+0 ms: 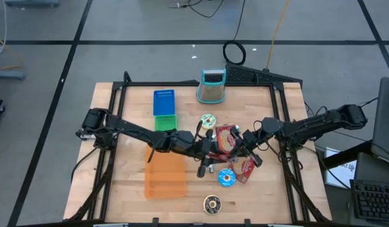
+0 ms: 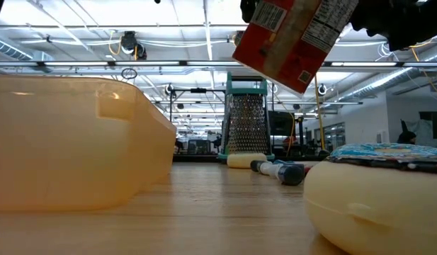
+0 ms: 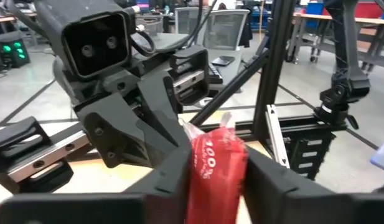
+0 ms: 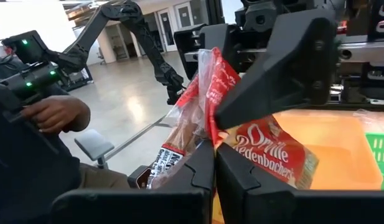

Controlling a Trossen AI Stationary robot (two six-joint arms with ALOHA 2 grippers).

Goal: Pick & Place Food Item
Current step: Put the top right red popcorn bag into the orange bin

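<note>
A red popcorn bag point(image 1: 227, 139) hangs above the table's middle between my two grippers; the low view shows it high up and tilted point(image 2: 296, 35). My left gripper point(image 1: 210, 146) reaches in from the table's left, its fingers closed on either side of the bag point(image 3: 216, 168). From the table's right, my right gripper point(image 1: 241, 144) is shut on the bag's other end point(image 4: 254, 149). The left gripper's dark finger point(image 4: 291, 62) shows beyond the bag in the right wrist view. My left gripper pinches the bag's end nearest it point(image 3: 198, 168) between its two fingers, coming level from the table's left. The bag stands upright between the fingers, clear of the table. My right gripper pinches a thin, flattened edge of the bag point(image 4: 207, 118) between its shut fingers, level from the table's right. The bag is lifted clear of the table.
An orange container point(image 1: 166, 176) lies near the table's front left. A green basket point(image 1: 164, 122), a blue box point(image 1: 163, 102) and a grater point(image 1: 211, 86) are farther back. A toy donut with blue icing point(image 1: 227, 178) and another red packet point(image 1: 246, 168) lie below the bag. A person's hand point(image 4: 55, 115) shows beyond the table.
</note>
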